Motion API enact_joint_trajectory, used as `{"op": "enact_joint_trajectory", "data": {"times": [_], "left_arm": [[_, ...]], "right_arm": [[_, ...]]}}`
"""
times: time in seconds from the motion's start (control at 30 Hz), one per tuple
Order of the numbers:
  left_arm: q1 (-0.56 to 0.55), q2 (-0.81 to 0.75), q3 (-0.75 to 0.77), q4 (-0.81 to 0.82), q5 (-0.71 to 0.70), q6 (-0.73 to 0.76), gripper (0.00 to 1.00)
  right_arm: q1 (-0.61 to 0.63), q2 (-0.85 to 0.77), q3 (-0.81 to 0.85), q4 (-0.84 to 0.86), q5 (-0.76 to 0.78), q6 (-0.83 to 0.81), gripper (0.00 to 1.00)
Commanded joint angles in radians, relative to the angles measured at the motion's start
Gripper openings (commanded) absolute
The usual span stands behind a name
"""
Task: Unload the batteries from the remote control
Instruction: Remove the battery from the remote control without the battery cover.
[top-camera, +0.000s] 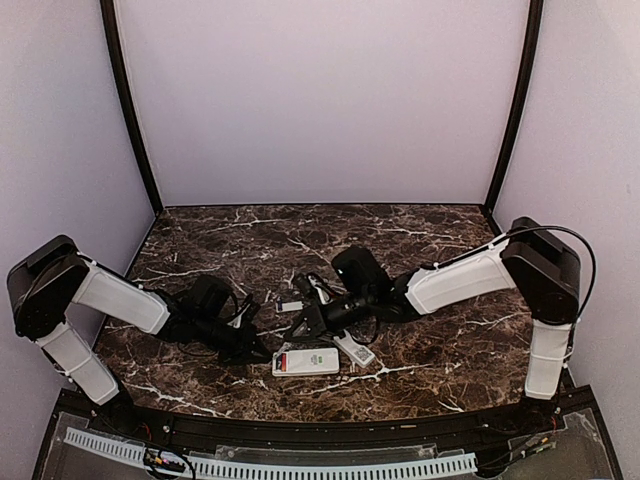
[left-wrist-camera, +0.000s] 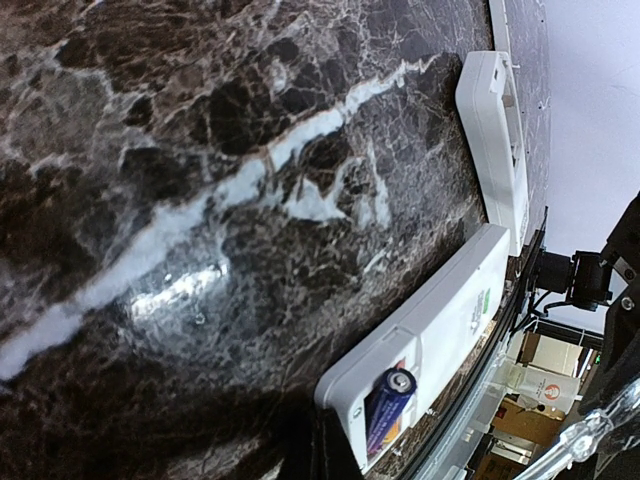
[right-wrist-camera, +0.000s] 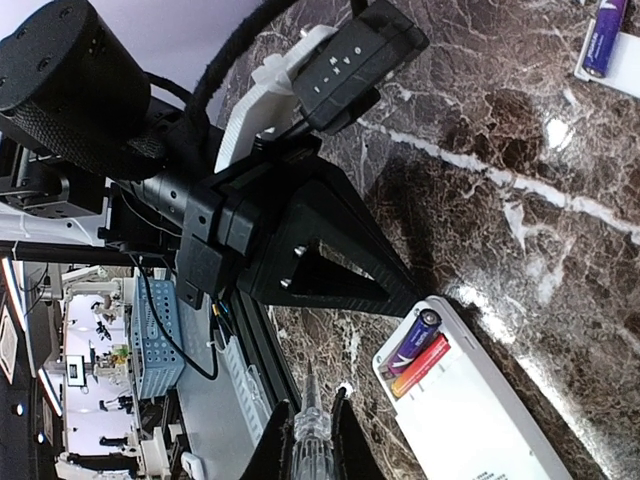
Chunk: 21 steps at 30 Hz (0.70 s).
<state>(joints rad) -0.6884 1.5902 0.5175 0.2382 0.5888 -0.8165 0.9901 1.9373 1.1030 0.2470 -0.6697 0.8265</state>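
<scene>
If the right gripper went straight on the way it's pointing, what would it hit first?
Probably the black finger of the left gripper, directly ahead of the right gripper and its clear tool; the open remote lies just beside that line. Depth is unclear.

Evenly lit from above in the top external view; casts faint shadows at centre. Shows glare on the marble tabletop (left-wrist-camera: 185, 290), lower left in the left wrist view, upper right in the right wrist view. Blurs at lower right of the left wrist view.
</scene>
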Motion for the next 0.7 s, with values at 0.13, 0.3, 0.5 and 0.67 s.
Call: {"op": "enact_joint_trajectory", "data": {"times": [0.13, 0.3, 0.5, 0.67], "left_arm": [[-0.005, -0.014, -0.014, 0.004, -0.015, -0.005, 0.01], [-0.005, -0.025, -0.020, 0.003, -0.020, -0.009, 0.01], [-0.005, -0.011, -0.010, 0.004, -0.012, -0.005, 0.01], [-0.005, -0.006, -0.006, 0.004, -0.008, -0.001, 0.01]], "right_arm": [[0.000, -0.096, -0.023, -0.129, 0.216, -0.044, 0.00], [0.001, -0.130, -0.017, -0.193, 0.336, -0.061, 0.00], [0.003, -0.093, -0.012, -0.189, 0.324, -0.058, 0.00], [0.014, -0.056, 0.010, -0.168, 0.305, -0.049, 0.00]]}}
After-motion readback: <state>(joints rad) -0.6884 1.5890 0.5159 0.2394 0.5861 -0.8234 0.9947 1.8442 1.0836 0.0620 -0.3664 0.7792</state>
